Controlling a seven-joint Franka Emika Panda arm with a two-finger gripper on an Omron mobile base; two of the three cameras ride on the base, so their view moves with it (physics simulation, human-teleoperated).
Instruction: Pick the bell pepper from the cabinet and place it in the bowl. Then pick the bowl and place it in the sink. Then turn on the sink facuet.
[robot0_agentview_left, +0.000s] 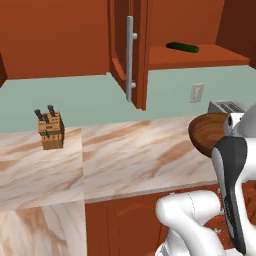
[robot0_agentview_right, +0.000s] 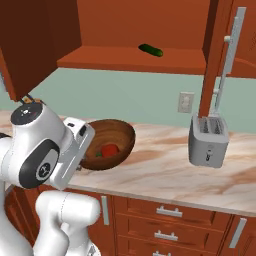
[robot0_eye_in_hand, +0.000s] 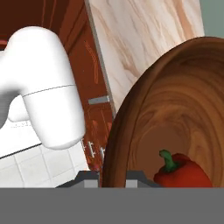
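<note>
You had the counter (robot0_agentview_right: 165, 170) running across both base views, pale marble with brown veining, over reddish-brown drawers (robot0_agentview_right: 170, 220). Above it the cabinet (robot0_agentview_right: 135, 57) stood open, its door (robot0_agentview_left: 131, 55) swung out toward the room with the long silver bar handle (robot0_agentview_left: 129, 57) facing you in the left base view. On the cabinet shelf lay a cucumber (robot0_agentview_right: 150, 50), on its side and well apart from everything else.

The bowl (robot0_agentview_right: 117, 140) was tilted in the right base view, its mouth turned partly toward the camera, near the counter's front edge and close against the arm's hand; you could not tell from that view whether its underside touched the counter. In the left base view its rim (robot0_agentview_left: 207, 131) showed just beside the white forearm. The toaster (robot0_agentview_right: 209, 141) stood on the counter to the right of the bowl, well apart from it, below a wall outlet (robot0_agentview_right: 186, 102). A knife block (robot0_agentview_left: 51, 131) stood far off to the left on the counter.

The pepper (robot0_eye_in_hand: 183, 173) lay inside the bowl, red with its green stem up in the hand view.

The gripper (robot0_eye_in_hand: 113, 177) had a finger on each side of the bowl's rim, clamped on it.
</note>
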